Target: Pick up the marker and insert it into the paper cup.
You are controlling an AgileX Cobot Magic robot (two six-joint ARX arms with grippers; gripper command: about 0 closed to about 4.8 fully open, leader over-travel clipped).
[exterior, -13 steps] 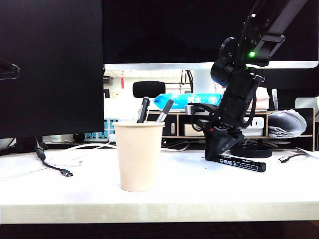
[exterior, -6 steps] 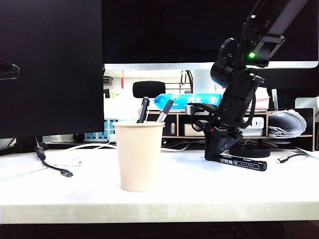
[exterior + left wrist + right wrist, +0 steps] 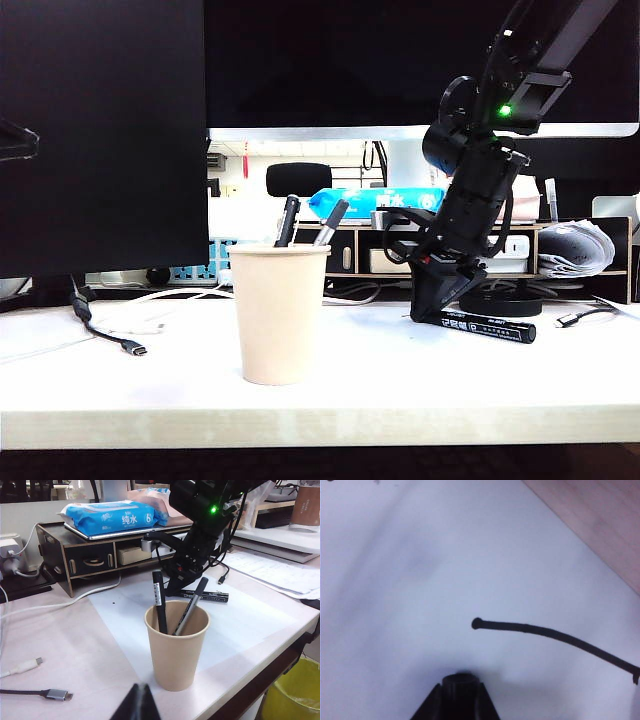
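The marker (image 3: 490, 327) lies flat on the white sheet, right of the paper cup (image 3: 279, 313). My right gripper (image 3: 432, 318) points down at the marker's left end, touching the table. In the right wrist view the marker's round black end (image 3: 461, 681) sits tight between both fingers of the right gripper (image 3: 461, 692). The left wrist view shows the cup (image 3: 176, 645) close by, with the marker (image 3: 207, 595) behind it. My left gripper (image 3: 140, 702) hangs to the left of the cup, its fingertips together and nothing between them.
Two thin dark pens (image 3: 288, 220) (image 3: 332, 222) stand in the cup. A USB cable (image 3: 120, 340) lies at the left. Behind are a wooden desk shelf (image 3: 375, 250), a blue tissue pack (image 3: 375, 202) and monitors. A thin black line (image 3: 555, 636) crosses the white sheet.
The right gripper's fingers have closed in on the marker's end, and the marker's free end has shifted slightly. Neither arm has moved.
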